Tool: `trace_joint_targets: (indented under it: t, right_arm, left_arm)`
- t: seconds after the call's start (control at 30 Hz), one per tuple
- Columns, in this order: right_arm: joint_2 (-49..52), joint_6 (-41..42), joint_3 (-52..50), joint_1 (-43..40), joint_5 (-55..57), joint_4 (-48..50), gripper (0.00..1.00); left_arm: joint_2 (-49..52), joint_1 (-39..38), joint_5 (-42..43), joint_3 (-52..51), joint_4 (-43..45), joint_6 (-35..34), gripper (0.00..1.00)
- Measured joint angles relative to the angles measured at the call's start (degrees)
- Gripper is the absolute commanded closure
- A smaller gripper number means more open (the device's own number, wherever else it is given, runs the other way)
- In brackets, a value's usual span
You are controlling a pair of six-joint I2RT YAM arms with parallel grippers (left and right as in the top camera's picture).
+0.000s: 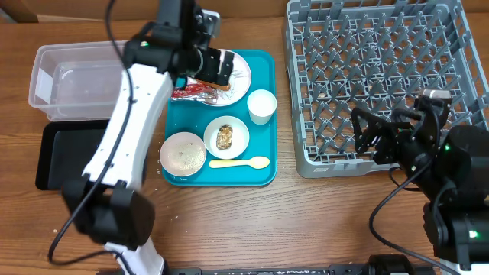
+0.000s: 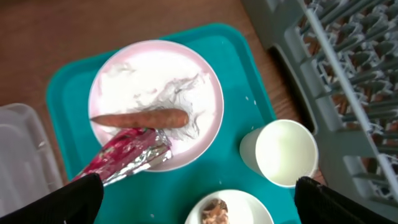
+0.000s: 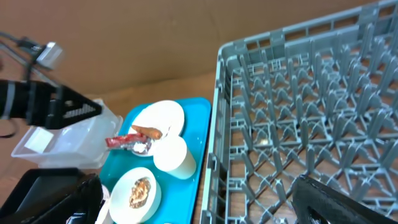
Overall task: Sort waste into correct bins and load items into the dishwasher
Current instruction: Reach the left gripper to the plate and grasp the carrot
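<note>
The left gripper (image 1: 218,67) hangs above the pink plate (image 2: 155,81) with its jaws spread wide and nothing between them; its two dark fingers (image 2: 84,199) show at the bottom corners of the left wrist view. The plate sits at the far end of the teal tray (image 1: 263,145). An orange-brown carrot (image 2: 140,118) lies across the plate. A red foil wrapper (image 2: 124,158) lies just beside the carrot, half on the plate's rim and half on the tray. A pale crinkled patch on the plate might be film or smear; the view is too soft to tell.

The white cup (image 1: 261,105) stands upright on the tray, next to the plate. Nearer the front, the small white bowl (image 1: 226,136) holds a brown food chunk (image 1: 225,137). The pink bowl (image 1: 183,153) sits beside it, and the yellow spoon (image 1: 241,163) lies along the tray's front edge.

To the left of the teal tray, the clear tub (image 1: 46,84) and the black tray (image 1: 53,164) sit side by side on the table (image 1: 229,221). The grey dish rack (image 1: 374,76) stands on the right. The right gripper (image 1: 380,130) hovers at the rack's front edge, its jaws apart and holding nothing.
</note>
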Motion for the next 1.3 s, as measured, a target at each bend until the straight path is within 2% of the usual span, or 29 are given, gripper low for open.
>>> trace_joint_targets:
  t: [0.07, 0.17, 0.2, 0.3, 0.47, 0.73, 0.87, 1.1, 1.3]
  right_arm:
    - [0.33, -0.02, 0.00, 0.00, -0.11, -0.48, 0.00]
    - [0.35, -0.04, 0.00, 0.00, -0.20, -0.87, 0.00]
    - [0.35, 0.00, 0.00, 0.00, -0.17, -1.11, 0.00]
    - [0.35, -0.02, 0.00, 0.00, -0.17, -1.73, 0.00]
    - [0.44, 0.00, 0.00, 0.00, -0.17, -2.67, 0.00]
    - [1.79, 0.00, 0.00, 0.00, -0.17, -3.52, 0.00]
    - [3.17, 0.00, 0.00, 0.00, -0.20, -3.58, 0.00]
    - [6.67, -0.02, 0.00, 0.00, -0.20, -3.56, 0.00]
    - [8.48, 0.02, 0.00, 0.00, -0.17, -3.58, 0.00]
  left_arm:
    - [2.89, -0.22, -0.17, 0.07, 1.86, 0.00, 0.00]
    - [7.23, -0.22, -0.59, 0.07, 4.46, -2.19, 0.14]
    - [8.35, -0.22, -1.01, 0.07, 5.09, -3.67, 0.15]
    - [11.87, -0.22, -3.45, 0.07, 6.75, -11.23, 0.19]
    - [17.27, -0.20, -8.41, 0.07, 7.69, -25.16, 0.21]
    - [23.34, -0.24, -9.84, 0.22, 10.16, -37.22, 0.27]
    - [23.89, -0.24, -10.32, 0.79, 11.54, -40.39, 0.32]
    - [24.17, -0.28, -10.64, 0.87, 12.57, -43.23, 0.50]
    - [24.17, -0.28, -10.64, 1.16, 12.28, -43.30, 0.56]
